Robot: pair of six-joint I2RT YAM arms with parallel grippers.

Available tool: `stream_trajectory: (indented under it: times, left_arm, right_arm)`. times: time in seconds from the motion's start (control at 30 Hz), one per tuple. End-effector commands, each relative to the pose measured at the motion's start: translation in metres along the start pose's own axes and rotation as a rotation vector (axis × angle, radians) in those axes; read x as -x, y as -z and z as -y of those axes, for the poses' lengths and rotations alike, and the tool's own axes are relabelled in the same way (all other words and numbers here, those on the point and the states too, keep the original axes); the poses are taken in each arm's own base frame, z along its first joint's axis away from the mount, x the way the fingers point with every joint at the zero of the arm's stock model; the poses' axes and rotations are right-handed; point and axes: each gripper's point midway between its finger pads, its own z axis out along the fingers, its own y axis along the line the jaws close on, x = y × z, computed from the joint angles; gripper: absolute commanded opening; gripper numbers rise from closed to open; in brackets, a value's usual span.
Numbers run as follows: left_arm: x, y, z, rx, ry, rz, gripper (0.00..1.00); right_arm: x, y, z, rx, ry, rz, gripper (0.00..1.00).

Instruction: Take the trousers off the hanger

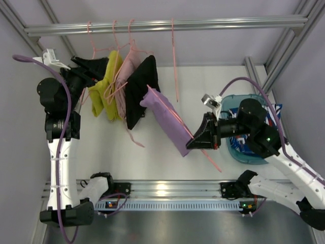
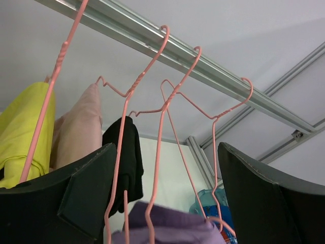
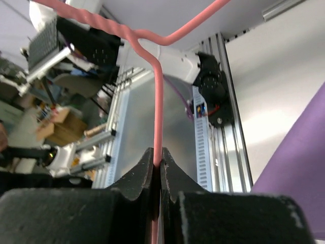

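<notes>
The purple trousers (image 1: 166, 121) hang over a pink wire hanger (image 1: 212, 162) that is tilted down to the right, away from the rail (image 1: 167, 24). My right gripper (image 1: 192, 142) is shut on the hanger's wire (image 3: 158, 101), which runs straight up from between the jaws, and the purple cloth (image 3: 299, 168) shows at the right edge of the right wrist view. My left gripper (image 1: 95, 71) is open up at the left end of the rail, beside the other hung garments. In its wrist view the left gripper (image 2: 166, 148) spans pink hanger wires without touching them, with the purple trousers (image 2: 172, 226) below.
Yellow (image 1: 101, 94), light pink (image 1: 124, 81) and black (image 1: 139, 89) garments hang on pink hangers from the rail. One bare hanger (image 1: 174, 61) dangles to their right. A blue bin (image 1: 231, 104) sits on the table at the right, under my right arm.
</notes>
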Motion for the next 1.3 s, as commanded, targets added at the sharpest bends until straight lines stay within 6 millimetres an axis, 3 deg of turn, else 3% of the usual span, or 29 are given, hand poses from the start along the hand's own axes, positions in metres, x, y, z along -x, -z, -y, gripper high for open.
stream_trajectory:
  times: [0.0, 0.2, 0.4, 0.77, 0.97, 1.1, 1.17, 1.27]
  left_arm:
    - [0.009, 0.000, 0.009, -0.044, -0.045, 0.029, 0.86]
    - [0.008, -0.001, 0.009, -0.047, -0.059, 0.023, 0.86]
    - [0.008, -0.003, 0.005, -0.037, -0.074, 0.026, 0.86]
    - [0.002, -0.015, 0.002, -0.042, -0.070, -0.005, 0.85]
    - [0.008, -0.023, 0.016, -0.086, -0.097, -0.001, 0.85]
    - [0.017, -0.024, 0.023, -0.096, -0.128, 0.020, 0.85]
    - [0.020, -0.026, 0.024, -0.101, -0.133, 0.024, 0.85]
    - [0.023, -0.028, 0.028, -0.110, -0.137, 0.026, 0.85]
  right_arm:
    - [-0.025, 0.022, -0.025, 0.061, 0.264, -0.078, 0.00]
    - [-0.066, 0.047, -0.021, -0.018, 0.229, -0.149, 0.00]
    - [-0.072, 0.062, -0.017, -0.097, 0.141, -0.082, 0.00]
    - [-0.038, 0.093, -0.005, -0.381, 0.031, 0.184, 0.00]
    - [0.014, 0.103, -0.001, -0.465, -0.002, 0.323, 0.00]
    - [0.035, 0.124, 0.016, -0.660, -0.085, 0.399, 0.00]
    - [0.043, 0.128, 0.015, -0.688, -0.089, 0.415, 0.00]
    - [0.054, 0.145, 0.035, -0.812, -0.121, 0.456, 0.00]
